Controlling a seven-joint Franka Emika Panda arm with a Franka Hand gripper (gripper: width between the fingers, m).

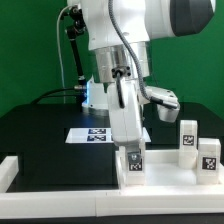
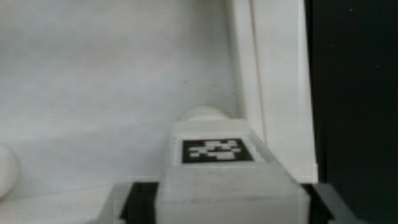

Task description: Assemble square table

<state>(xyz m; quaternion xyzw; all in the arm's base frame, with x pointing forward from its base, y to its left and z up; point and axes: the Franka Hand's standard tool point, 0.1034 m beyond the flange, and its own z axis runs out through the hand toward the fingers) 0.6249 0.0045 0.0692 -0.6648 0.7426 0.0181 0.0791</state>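
The square table's white slab (image 1: pixel 60 170) lies along the front of the black table, its raised rim (image 2: pixel 267 60) running beside the leg in the wrist view. My gripper (image 1: pixel 131 146) is shut on a short white leg block (image 1: pixel 133 166) with a black-and-white tag (image 2: pixel 217 150), holding it upright over the slab's top face (image 2: pixel 107 90). The dark fingers (image 2: pixel 143 203) press the leg's two sides. I cannot tell whether the leg's lower end touches the slab. Two more tagged legs (image 1: pixel 187 136) (image 1: pixel 210 157) stand on the slab at the exterior view's right.
The marker board (image 1: pixel 97 135) lies flat on the black table behind the slab. A white border bar (image 1: pixel 8 172) stands at the exterior view's left edge. A green wall is at the back. A rounded white shape (image 2: pixel 7 170) shows at the wrist view's edge.
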